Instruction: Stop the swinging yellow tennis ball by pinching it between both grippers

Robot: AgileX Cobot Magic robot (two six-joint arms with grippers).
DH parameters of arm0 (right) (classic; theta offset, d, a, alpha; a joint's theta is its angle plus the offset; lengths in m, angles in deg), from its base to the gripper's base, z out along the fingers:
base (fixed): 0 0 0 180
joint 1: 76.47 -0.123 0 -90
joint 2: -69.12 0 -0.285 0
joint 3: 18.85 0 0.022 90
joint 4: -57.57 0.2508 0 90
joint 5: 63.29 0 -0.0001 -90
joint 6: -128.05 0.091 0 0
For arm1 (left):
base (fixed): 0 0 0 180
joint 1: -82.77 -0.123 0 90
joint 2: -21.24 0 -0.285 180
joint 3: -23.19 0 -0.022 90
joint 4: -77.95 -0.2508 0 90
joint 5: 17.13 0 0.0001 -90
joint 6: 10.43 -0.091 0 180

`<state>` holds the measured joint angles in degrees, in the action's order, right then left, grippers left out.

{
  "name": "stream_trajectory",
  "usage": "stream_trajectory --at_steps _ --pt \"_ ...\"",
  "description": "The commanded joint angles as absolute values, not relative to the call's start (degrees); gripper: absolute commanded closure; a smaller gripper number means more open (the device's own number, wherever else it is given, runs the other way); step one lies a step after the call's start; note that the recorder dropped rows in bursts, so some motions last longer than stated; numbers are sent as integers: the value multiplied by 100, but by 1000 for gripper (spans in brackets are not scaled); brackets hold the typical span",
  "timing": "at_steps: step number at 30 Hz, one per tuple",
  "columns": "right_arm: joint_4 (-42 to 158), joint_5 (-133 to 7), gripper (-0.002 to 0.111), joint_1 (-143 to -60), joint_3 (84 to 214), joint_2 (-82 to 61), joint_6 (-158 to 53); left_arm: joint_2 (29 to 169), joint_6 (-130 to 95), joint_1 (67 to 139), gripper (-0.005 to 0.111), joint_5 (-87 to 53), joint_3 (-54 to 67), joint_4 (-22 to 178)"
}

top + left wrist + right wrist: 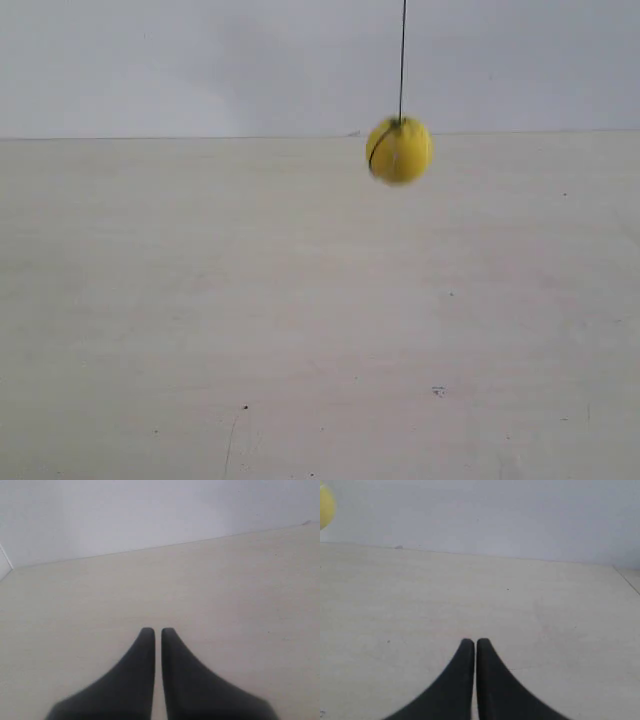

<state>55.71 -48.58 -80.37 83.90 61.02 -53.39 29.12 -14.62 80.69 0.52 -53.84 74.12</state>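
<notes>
The yellow tennis ball (400,150) hangs from a thin black string (402,60) above the pale table, right of the exterior view's middle, slightly blurred. A sliver of the ball (326,507) also shows at the edge of the right wrist view, far from that gripper. My left gripper (157,631) is shut, its black fingers nearly touching, with nothing between them; the ball is out of its view. My right gripper (475,642) is also shut and empty. Neither gripper appears in the exterior view.
A pale wooden table (300,320) stretches to a plain grey-white wall (200,60). A table edge or corner shows in the left wrist view (6,567) and in the right wrist view (627,580).
</notes>
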Motion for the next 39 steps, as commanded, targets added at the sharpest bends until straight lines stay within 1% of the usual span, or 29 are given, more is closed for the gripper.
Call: stream_trajectory --at_steps 1,6,14,31,36,39 --pt "5570 -4925 108 -8039 8394 6133 -5353 2903 -1477 8060 102 -25 -5402 7403" --pt "5570 -4990 108 -8039 8394 6133 -5353 2903 -1477 8060 102 -25 -5402 7403" --pt "5570 -5553 108 -8039 8394 6133 -5331 2903 -1477 8060 102 -25 -5402 7403" --pt "5570 -5593 108 -8039 8394 6133 -5195 2903 -1477 8060 102 -25 -5402 7403" --pt "5570 -5998 108 -8039 8394 6133 -5195 2903 -1673 8060 102 -75 -5402 7259" --pt "5570 -6273 108 -8039 8394 6133 -5195 2903 -1935 8060 102 -437 -5402 6928"
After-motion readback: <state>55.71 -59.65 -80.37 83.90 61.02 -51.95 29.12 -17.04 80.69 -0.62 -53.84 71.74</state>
